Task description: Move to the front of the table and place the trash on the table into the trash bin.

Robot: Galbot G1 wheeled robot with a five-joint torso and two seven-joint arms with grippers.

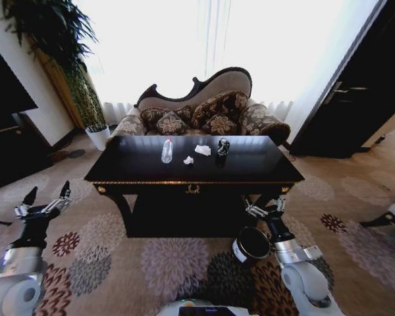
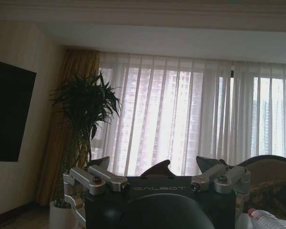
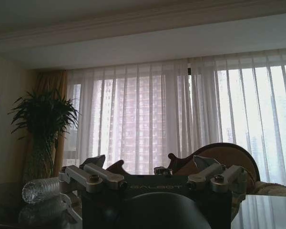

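a: held out roughly level before the bench (image 1: 184,172), higher than its top, both grippers have nothing in them. the left gripper (image 1: 45,201) has its jaws spread wide, out over the carpet (image 1: 171,263) well left of the near corner. the right gripper (image 1: 266,209) sits in front of the bench's right front edge, jaws parted too, empty.

b: and the bin?

a: the trash bin (image 1: 251,244) stands on the carpet well below the right gripper, near the right front leg, much lower than the bench top.

b: where is the trash?

a: mid-bench, toward the far edge. a crumpled paper wad (image 1: 203,150), a smaller white scrap (image 1: 188,160) just in front of it, and a short dark can (image 1: 223,147) to their right. a clear bottle (image 1: 166,151) stands to their left.

b: how would they handle?

a: paper looks feather-light and soft; i'd pinch across the bulk of the wad, as it will squash rather than slip. the scrap is tiny and lies crumpled on a glossy top, so likely fiddly. the can is stiff, probably light, smooth-sided; take it across the middle of its body.
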